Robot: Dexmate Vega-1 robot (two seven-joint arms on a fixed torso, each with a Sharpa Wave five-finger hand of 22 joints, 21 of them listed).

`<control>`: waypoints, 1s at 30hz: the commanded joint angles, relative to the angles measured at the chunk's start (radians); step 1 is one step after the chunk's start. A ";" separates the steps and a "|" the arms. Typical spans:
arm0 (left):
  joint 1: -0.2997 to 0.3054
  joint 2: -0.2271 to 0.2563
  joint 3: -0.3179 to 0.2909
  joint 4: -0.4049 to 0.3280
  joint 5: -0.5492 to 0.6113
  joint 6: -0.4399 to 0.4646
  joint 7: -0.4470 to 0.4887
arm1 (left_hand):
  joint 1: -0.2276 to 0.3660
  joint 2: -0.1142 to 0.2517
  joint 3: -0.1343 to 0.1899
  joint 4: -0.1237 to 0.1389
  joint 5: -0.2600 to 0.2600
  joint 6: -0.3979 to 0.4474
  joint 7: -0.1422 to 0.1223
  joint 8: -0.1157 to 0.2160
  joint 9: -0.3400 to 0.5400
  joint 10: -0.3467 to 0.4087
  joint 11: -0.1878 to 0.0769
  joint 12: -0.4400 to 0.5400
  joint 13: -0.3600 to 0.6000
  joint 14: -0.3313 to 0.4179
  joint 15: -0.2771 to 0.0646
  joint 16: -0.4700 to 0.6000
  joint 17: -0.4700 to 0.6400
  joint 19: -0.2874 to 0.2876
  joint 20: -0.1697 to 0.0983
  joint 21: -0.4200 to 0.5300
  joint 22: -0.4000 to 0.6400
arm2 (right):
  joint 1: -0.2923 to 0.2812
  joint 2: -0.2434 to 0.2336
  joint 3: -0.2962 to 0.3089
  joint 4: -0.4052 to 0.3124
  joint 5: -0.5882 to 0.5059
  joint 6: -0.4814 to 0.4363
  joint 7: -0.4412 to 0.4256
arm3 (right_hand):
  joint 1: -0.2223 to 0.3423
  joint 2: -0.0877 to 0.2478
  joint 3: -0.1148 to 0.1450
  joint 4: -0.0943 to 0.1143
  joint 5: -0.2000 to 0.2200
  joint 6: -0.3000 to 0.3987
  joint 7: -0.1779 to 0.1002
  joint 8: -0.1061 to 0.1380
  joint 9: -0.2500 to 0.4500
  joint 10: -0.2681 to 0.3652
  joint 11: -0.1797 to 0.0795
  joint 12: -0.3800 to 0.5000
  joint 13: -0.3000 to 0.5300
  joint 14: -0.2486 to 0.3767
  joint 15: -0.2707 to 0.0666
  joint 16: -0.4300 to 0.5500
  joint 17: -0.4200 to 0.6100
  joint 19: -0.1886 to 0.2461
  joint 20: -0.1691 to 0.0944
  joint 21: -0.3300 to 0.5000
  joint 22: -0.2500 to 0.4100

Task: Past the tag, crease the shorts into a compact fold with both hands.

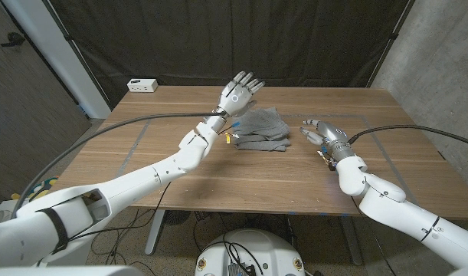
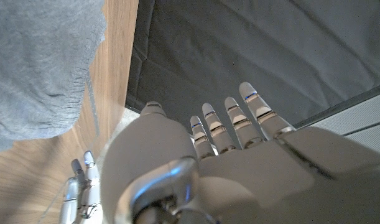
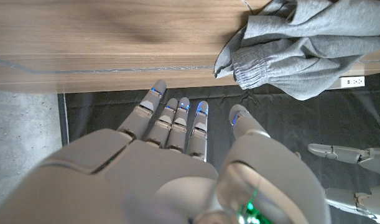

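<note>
While the grey shorts (image 1: pixel 262 130) lie bunched mid-table, the left hand (image 1: pixel 240 93) hovers empty and spread at their 10 o'clock, nearer than the empty, spread right hand (image 1: pixel 325 135) at 3 o'clock.

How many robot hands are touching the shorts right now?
0. The left hand is raised with fingers spread, above the far left side of the grey shorts. The right hand is open to their right, a strip of bare table between.
</note>
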 commanded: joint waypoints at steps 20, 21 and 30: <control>0.192 0.016 -0.296 -0.189 -0.624 -0.122 -0.061 | -0.132 0.006 0.067 0.010 -0.038 -0.225 0.153 0.000 -0.004 -0.230 0.094 -0.003 -0.010 -0.177 0.007 -0.006 -0.005 -0.090 0.002 -0.056 -0.006 | 0.017 0.083 0.066 0.174 0.186 0.329 -0.075 | -0.068 -0.014 -0.014 0.038 0.009 -0.158 -0.019 -0.006 0.001 -0.129 -0.006 0.000 0.001 -0.077 -0.002 -0.001 0.000 -0.029 -0.006 -0.001 0.003; 0.196 0.014 -0.304 -0.192 -0.645 -0.126 -0.065 | -0.139 0.006 0.069 0.010 -0.038 -0.231 0.159 0.000 -0.004 -0.238 0.096 -0.002 -0.011 -0.190 0.011 -0.008 -0.006 -0.093 0.002 -0.058 -0.006 | 0.016 0.087 0.069 0.177 0.191 0.334 -0.078 | -0.070 -0.016 -0.015 0.039 0.009 -0.160 -0.018 -0.006 0.001 -0.131 -0.006 0.000 0.001 -0.077 -0.002 0.000 0.000 -0.029 -0.006 -0.001 0.003; 0.236 0.006 -0.384 -0.216 -0.861 -0.183 -0.104 | -0.197 0.011 0.094 0.018 -0.041 -0.295 0.192 0.000 -0.005 -0.319 0.118 -0.002 -0.014 -0.262 0.040 -0.009 -0.006 -0.151 0.009 -0.090 -0.006 | 0.014 0.109 0.086 0.216 0.231 0.415 -0.086 | -0.090 -0.023 -0.027 0.048 0.010 -0.181 -0.011 -0.004 0.001 -0.137 -0.005 0.004 0.000 -0.084 0.000 0.002 0.001 -0.031 -0.005 0.000 0.003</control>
